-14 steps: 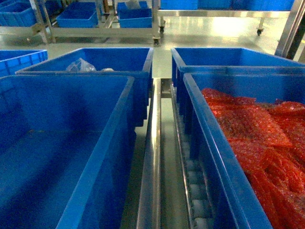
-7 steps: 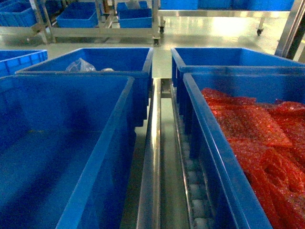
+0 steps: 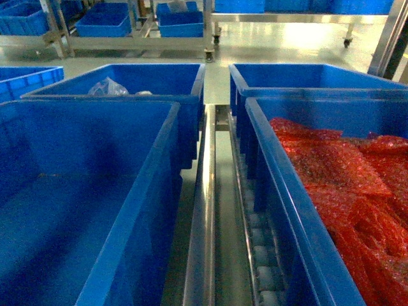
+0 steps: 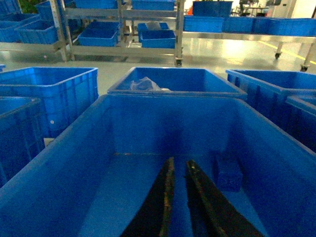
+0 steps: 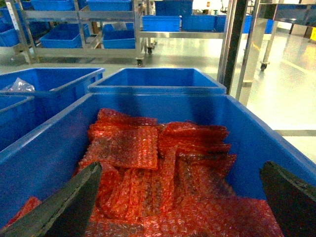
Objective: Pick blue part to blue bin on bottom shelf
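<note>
Near-left large blue plastic bin (image 3: pixel 83 210), head view: floor bare from this angle. Left wrist view, same bin (image 4: pixel 59 163): a small dark-blue block, likely the blue part (image 4: pixel 228 171), lies on the floor at about 3 o'clock of the fingertips, near the right wall, apart from the fingers.

Left gripper (image 4: pixel 177 165): two dark fingers pressed nearly together, only a thin slit between them, nothing held. Tips point toward the bin's far wall, above its floor.

Behind, at 12 o'clock: a second blue bin (image 3: pixel 146 80) with crumpled clear plastic wrap (image 3: pixel 107 87) inside.

Centre: stainless-steel divider rail of the bottom shelf (image 3: pixel 205 210), with a row of small white rollers (image 3: pixel 262 255) just right of it.

Right: blue bin filled with red bubble-wrap sheets (image 3: pixel 344 185). Right gripper (image 5: pixel 182 197) hovers over it, fingers spread wide at either frame edge, empty.

Step, as judged: the part appears already inside a bin on the low rack, so either just deposited or about to be picked; cannot tell which. If picking, the left fingers must open, shift toward 3 o'clock and descend over the block. If placed, the arm need only lift clear.
</note>
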{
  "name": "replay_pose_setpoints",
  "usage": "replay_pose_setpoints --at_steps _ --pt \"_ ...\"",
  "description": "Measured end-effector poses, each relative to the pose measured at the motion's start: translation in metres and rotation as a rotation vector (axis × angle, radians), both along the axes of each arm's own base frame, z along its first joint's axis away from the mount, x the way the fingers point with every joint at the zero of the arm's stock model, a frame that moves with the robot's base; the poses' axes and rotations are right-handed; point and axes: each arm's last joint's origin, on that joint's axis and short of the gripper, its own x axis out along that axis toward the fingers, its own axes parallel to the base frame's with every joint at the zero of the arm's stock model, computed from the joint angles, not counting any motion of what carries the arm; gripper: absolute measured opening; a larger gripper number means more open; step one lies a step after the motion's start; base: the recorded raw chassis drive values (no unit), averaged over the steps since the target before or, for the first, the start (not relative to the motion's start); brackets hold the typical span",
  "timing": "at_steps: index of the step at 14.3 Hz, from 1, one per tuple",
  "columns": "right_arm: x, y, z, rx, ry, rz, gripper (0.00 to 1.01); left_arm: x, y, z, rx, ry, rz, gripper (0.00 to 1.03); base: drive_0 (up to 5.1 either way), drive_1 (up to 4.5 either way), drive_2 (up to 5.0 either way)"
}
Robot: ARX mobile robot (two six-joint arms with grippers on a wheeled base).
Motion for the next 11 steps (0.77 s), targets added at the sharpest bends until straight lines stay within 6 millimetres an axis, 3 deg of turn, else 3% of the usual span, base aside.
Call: replay_pose_setpoints --at_steps 1,2,8,11 --pt "0.0000 0.0000 0.0000 0.000 0.000 0.000 0.98 0.0000 0.0000 0.0000 0.000 0.000 0.000 0.13 0.0 0.00 0.0" --pt "0.0000 0.0000 0.0000 0.000 0.000 0.000 0.98 0.0000 0.0000 0.0000 0.000 0.000 0.000 0.23 0.0 0.00 0.0" --pt "0.0000 0.0000 0.0000 0.000 0.000 0.000 0.98 0.0000 0.0000 0.0000 0.001 0.000 -0.001 1.00 0.0 0.00 0.0" --pt "0.0000 0.0000 0.0000 0.000 0.000 0.000 0.98 0.0000 0.0000 0.0000 0.001 0.000 -0.001 0.98 0.0 0.00 0.0"
